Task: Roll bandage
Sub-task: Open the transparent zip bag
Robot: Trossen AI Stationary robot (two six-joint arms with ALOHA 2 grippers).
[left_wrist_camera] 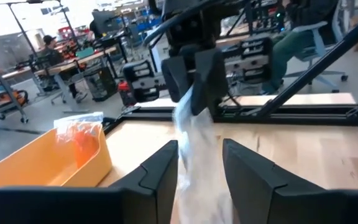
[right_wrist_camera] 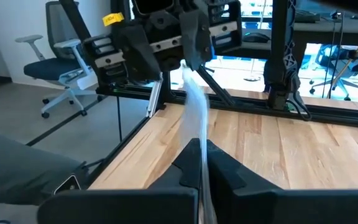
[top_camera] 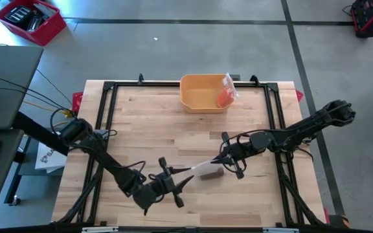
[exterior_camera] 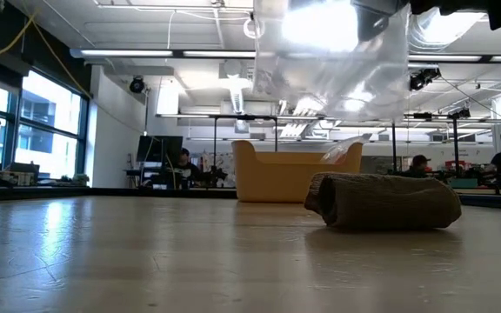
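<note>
A tan rolled bandage (top_camera: 211, 175) (exterior_camera: 385, 200) lies on its side on the wooden table. Above it a clear plastic bag (top_camera: 199, 167) (exterior_camera: 329, 61) spans between my two grippers, clear of the table. My right gripper (top_camera: 227, 157) (right_wrist_camera: 204, 168) is shut on the bag's right end. My left gripper (top_camera: 181, 182) (left_wrist_camera: 201, 180) stands open at the bag's left end, one finger on either side of it. My right gripper pinches the bag's right end (right_wrist_camera: 199, 146) between its two fingers, coming level from the table's right. The bag runs out from the fingers toward my left gripper, lifted clear of the table. My left gripper has the bag's other end (left_wrist_camera: 194, 143) between its open fingers; whether they touch it I cannot tell.
A yellow bin (top_camera: 196, 97) (exterior_camera: 268, 174) (left_wrist_camera: 36, 162) stands at the table's far edge, with a bagged orange item (top_camera: 225, 94) (left_wrist_camera: 79, 137) at its right end. A black frame (top_camera: 109, 90) borders the table.
</note>
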